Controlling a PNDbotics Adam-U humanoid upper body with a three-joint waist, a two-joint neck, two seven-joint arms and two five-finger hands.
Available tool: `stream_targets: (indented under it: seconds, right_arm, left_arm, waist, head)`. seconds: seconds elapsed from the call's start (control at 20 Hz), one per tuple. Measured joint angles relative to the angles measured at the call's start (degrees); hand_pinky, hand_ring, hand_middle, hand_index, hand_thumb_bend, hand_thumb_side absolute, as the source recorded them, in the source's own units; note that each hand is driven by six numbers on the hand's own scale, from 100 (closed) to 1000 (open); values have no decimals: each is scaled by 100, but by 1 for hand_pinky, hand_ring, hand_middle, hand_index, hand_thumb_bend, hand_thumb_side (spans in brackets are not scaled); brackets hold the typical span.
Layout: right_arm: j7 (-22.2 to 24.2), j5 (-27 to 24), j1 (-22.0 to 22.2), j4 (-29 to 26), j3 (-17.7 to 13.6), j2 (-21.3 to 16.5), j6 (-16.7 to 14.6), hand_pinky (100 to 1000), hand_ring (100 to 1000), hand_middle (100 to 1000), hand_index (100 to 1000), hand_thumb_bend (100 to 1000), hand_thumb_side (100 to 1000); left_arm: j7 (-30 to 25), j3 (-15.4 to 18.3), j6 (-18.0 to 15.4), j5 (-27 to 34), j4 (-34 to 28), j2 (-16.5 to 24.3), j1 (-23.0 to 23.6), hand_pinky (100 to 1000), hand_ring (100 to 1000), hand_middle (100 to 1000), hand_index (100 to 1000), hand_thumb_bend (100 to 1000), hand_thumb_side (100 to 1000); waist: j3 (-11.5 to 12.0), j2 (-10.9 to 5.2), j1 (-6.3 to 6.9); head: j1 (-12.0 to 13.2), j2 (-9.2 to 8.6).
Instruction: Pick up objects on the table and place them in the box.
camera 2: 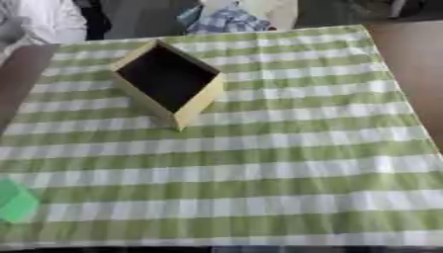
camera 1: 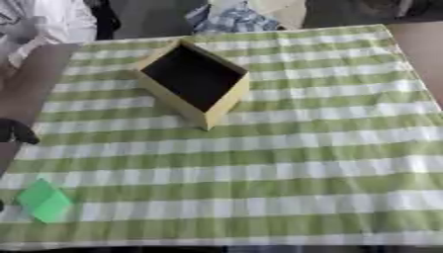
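A yellow box (camera 1: 227, 101) with a dark inside stands open on the far left part of the table, turned corner-on to me. A small bright green block (camera 1: 41, 200) lies near the front left corner of the cloth, well apart from the box. A black part of my left hand (camera 1: 16, 132) shows at the left edge in the left eye view, between box and block and touching neither. My right hand is out of sight in both views.
A green and white checked cloth (camera 1: 286, 163) covers the table; bare brown tabletop (camera 2: 415, 54) shows at the right. Cloth and clothing lie beyond the far edge (camera 1: 227, 20).
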Motion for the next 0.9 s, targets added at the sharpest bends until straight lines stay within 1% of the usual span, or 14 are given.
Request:
stream_targets:
  seconds: [0.1,0.2,0.3,0.5,0.75,0.9]
  right_arm:
    - [1,0,0,0,0,2,1,585,791,725,891,100,1000]
    - [1,0,0,0,0,2,1,584,791,725,892,100,1000]
    - [1,0,0,0,0,5,1,583,790,724,892,100,1000]
    - [2,0,1,0,-2,6,2,583,790,724,892,100,1000]
    - [3,-2,1,0,-2,11,3,582,790,724,892,100,1000]
    - [4,-3,0,0,-3,12,4,581,789,723,892,100,1000]
  left_arm:
    - [-34,-43,-19,-1,0,15,4,845,864,872,917,599,179]
    - [-74,-84,-38,-41,1,45,5,845,868,878,916,603,130]
    - [-99,-117,-60,-126,8,47,5,835,865,881,916,584,100]
    - [-65,-214,-109,-273,66,47,9,822,861,890,923,561,100]
    - [-46,-402,-178,-289,221,47,5,813,858,897,930,530,100]
    - [-88,-497,-220,-281,322,47,-3,804,857,904,933,535,100]
  waist:
    - [-5,0,0]
    - [-6,0,0]
    - [-11,0,0]
    - [-43,2,0]
    - [-82,10,0]
    - [-84,33,-4]
  head:
    - [-2,0]
    - [-2,0]
    - [-2,0]
    - [-4,0]
    - [14,0]
    - [33,0]
